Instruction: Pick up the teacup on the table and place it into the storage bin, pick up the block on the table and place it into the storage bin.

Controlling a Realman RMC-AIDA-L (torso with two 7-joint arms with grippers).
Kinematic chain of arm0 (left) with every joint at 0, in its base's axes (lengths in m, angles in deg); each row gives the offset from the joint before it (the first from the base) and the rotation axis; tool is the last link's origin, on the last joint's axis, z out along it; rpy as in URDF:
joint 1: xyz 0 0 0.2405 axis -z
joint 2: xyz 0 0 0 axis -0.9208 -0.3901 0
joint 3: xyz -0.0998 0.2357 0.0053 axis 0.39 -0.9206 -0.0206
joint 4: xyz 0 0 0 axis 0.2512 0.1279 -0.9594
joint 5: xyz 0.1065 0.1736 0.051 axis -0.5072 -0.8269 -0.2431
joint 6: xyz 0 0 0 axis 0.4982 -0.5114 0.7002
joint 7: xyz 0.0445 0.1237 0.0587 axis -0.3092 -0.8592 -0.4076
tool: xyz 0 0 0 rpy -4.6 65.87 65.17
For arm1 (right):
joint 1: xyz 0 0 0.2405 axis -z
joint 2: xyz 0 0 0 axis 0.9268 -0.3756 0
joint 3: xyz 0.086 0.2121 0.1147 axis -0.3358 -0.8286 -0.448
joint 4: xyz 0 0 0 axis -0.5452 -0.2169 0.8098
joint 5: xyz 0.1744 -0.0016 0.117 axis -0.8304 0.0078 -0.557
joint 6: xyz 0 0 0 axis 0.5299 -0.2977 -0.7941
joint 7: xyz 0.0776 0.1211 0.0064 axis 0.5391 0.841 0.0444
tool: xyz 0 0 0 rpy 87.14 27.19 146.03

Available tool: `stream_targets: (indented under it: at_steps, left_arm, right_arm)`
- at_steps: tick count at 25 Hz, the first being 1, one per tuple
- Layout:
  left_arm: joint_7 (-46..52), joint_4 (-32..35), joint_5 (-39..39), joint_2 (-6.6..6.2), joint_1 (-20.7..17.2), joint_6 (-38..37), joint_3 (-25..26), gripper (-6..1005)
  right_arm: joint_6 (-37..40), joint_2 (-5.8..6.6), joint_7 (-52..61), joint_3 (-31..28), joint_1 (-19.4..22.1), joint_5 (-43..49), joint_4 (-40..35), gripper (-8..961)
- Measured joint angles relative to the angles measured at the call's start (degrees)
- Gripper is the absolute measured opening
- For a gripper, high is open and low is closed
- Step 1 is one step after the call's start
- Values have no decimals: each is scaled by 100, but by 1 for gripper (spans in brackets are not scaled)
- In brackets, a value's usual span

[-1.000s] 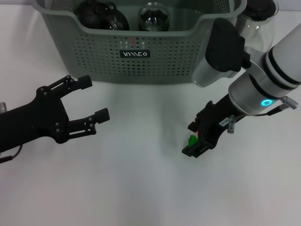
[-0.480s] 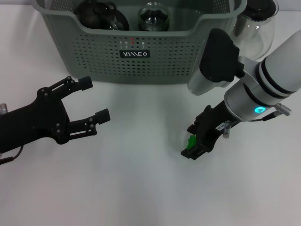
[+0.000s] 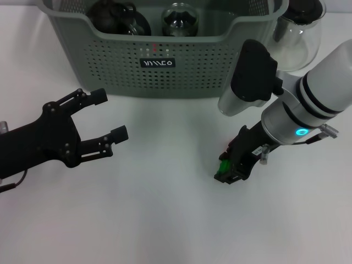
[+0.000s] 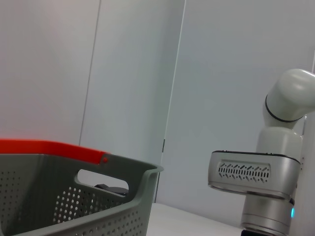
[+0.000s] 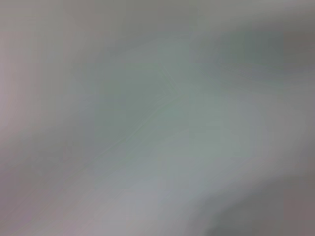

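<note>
The small green block [image 3: 224,164] rests on the white table [image 3: 165,220], right of centre. My right gripper [image 3: 230,171] reaches down over it, and its black fingers are closing around the block at table level. My left gripper [image 3: 105,114] hovers open and empty over the left of the table, short of the storage bin [image 3: 159,77]. The grey-green perforated storage bin [image 4: 74,206] stands at the back. Two dark glass vessels [image 3: 113,16] lie inside it; which of them is the teacup I cannot tell. The right wrist view is only a grey blur.
A clear glass carafe [image 3: 300,27] stands at the back right, beside the bin and behind my right arm [image 3: 308,104]. The left wrist view shows the right arm [image 4: 256,172] past the bin's corner, with a pale wall behind.
My right arm has shifted slightly left and down over the block, with its fingers drawn in around it. The block and my left gripper have stayed in place.
</note>
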Motion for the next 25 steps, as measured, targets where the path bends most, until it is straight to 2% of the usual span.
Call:
stream_targets:
  at_steps: [7, 8, 10, 13, 16, 18, 21, 23, 24, 25]
  left_arm:
    - [0, 0, 0, 0, -12, -1, 11, 917]
    - [0, 0, 0, 0, -16, -1, 13, 917]
    - [0, 0, 0, 0, -21, -3, 55, 917]
    - [-5, -4, 1, -2, -24, -15, 186, 917]
    - [-8, -12, 6, -7, -22, -37, 298, 917]
    - [-9, -17, 8, -8, -24, -41, 325, 917]
    - [-9, -22, 8, -10, -29, -36, 327, 917]
    - [-9, -28, 9, -10, -27, -30, 326, 917]
    - [-9, -51, 9, -10, -19, -30, 326, 917]
    - [-8, -82, 8, -10, -11, -27, 327, 917]
  right_arm:
    - [157, 38, 42, -292, 54, -66, -255, 438]
    - [258, 44, 32, -427, 72, -69, -360, 441]
    - [631, 45, -85, -866, 139, -226, -714, 446]
    - [1340, 51, -441, -1841, 281, -928, -1419, 454]
    - [1537, 48, -707, -2777, 479, -1825, -2016, 462]
    - [1165, 43, -832, -3148, 701, -2493, -2316, 467]
    - [327, 55, -920, -3264, 833, -3115, -2428, 475]
    - [-247, 59, -801, -3210, 683, -3099, -2315, 480]
    - [-697, 59, -537, -3154, 397, -2834, -2075, 483]
    - [-697, 59, -537, -3154, 397, -2834, -2075, 486]
